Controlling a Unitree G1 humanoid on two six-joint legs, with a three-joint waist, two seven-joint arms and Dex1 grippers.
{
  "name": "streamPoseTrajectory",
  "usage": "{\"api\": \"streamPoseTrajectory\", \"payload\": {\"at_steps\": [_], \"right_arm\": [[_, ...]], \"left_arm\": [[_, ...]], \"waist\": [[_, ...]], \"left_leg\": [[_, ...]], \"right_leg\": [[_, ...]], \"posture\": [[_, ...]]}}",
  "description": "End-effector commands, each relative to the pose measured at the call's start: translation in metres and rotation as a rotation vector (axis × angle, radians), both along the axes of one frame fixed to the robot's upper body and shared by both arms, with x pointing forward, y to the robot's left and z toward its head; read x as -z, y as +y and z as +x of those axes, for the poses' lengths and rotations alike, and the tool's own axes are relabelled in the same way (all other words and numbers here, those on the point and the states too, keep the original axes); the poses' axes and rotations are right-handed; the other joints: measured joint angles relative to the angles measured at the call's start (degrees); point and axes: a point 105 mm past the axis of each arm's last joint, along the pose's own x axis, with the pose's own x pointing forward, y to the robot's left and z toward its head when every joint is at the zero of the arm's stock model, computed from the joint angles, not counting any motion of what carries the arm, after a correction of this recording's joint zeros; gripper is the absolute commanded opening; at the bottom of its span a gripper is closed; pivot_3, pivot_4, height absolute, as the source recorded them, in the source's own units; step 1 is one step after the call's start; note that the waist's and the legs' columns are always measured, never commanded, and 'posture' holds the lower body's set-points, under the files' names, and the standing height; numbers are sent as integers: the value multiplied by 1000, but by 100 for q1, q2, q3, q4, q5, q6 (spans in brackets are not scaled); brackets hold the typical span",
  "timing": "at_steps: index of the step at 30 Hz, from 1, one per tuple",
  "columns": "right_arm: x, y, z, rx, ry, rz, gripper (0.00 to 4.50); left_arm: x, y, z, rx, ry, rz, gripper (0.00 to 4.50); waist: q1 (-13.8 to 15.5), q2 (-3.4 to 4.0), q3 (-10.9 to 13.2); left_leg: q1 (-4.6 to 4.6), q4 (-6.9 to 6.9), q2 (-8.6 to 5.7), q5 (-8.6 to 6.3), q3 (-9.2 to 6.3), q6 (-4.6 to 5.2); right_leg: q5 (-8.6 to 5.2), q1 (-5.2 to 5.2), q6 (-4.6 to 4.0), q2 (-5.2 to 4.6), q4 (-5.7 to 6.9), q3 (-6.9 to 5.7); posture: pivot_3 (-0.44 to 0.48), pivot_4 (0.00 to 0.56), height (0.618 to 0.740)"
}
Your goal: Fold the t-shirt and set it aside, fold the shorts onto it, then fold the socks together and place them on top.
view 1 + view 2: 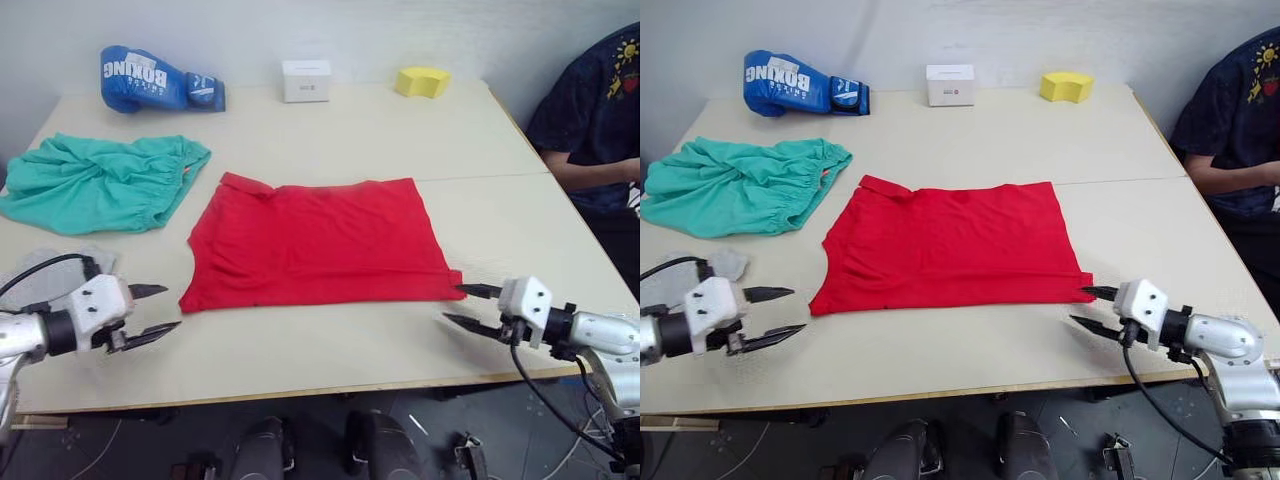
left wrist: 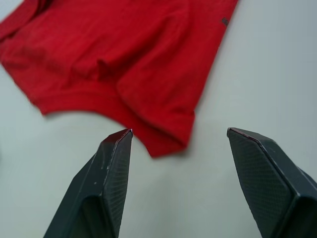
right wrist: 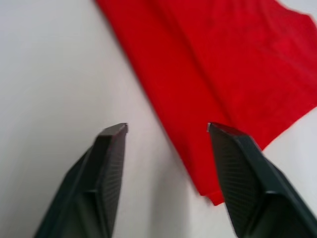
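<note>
The red t-shirt [image 1: 315, 240] lies flat in the middle of the table, sleeves tucked in so it reads as a rough rectangle. My left gripper [image 1: 168, 308] is open just off its near left corner, fingertips pointing at the collar; the left wrist view shows that corner of the t-shirt [image 2: 124, 54] just ahead of the open left gripper [image 2: 179, 131]. At the near right corner my right gripper [image 1: 455, 304] is open too, with the t-shirt's edge [image 3: 237, 59] ahead of one finger. The teal shorts [image 1: 95, 180] lie crumpled at far left. The grey socks [image 1: 725, 263] peek out behind my left arm.
A blue boxing glove [image 1: 160, 80], a white box [image 1: 306, 80] and a yellow sponge [image 1: 422, 81] line the table's far edge. A person in a dark shirt [image 1: 595, 110] sits at the right side. The table's front edge [image 1: 300, 388] runs just below both grippers.
</note>
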Motion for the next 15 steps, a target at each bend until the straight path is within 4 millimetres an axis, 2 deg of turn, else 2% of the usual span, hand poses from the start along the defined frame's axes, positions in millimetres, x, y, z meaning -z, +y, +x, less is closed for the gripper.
{"api": "streamPoseTrajectory", "payload": {"at_steps": [1, 6, 7, 10, 15], "right_arm": [[3, -3, 11, 16, -63, -96, 2930], [10, -5, 23, 27, -115, -171, 2930], [11, -6, 25, 33, -120, -178, 2758], [13, -6, 26, 13, -121, -201, 2049], [18, -3, 23, -38, -98, -200, 417]], "left_arm": [[7, -3, 10, 43, -52, 116, 3048], [17, 5, 22, 37, -61, 198, 3048], [19, 7, 23, 31, -58, 209, 2861], [27, 9, 22, 30, -24, 217, 2148], [41, 10, 17, 30, 30, 235, 581]], "waist": [[-10, 0, 0], [-72, -5, -6], [-71, -12, -10], [-70, -21, -16], [-60, -22, -20]], "left_leg": [[0, -1, 0, 1, 0, -2], [2, -8, 3, 7, 6, -10], [3, -8, 3, 8, 6, -9], [14, -7, 2, 8, 6, -8], [50, -17, 2, 6, 5, -6]], "right_leg": [[0, -1, 0, 1, 0, -2], [0, -4, -1, 9, 2, -5], [0, -2, -1, 9, 2, -5], [0, 11, 0, 7, 1, -6], [1, 40, 1, 4, -5, -1]], "posture": [[0, 150, 740], [0, 150, 740], [0, 150, 740], [0, 150, 740], [0, 150, 740]]}}
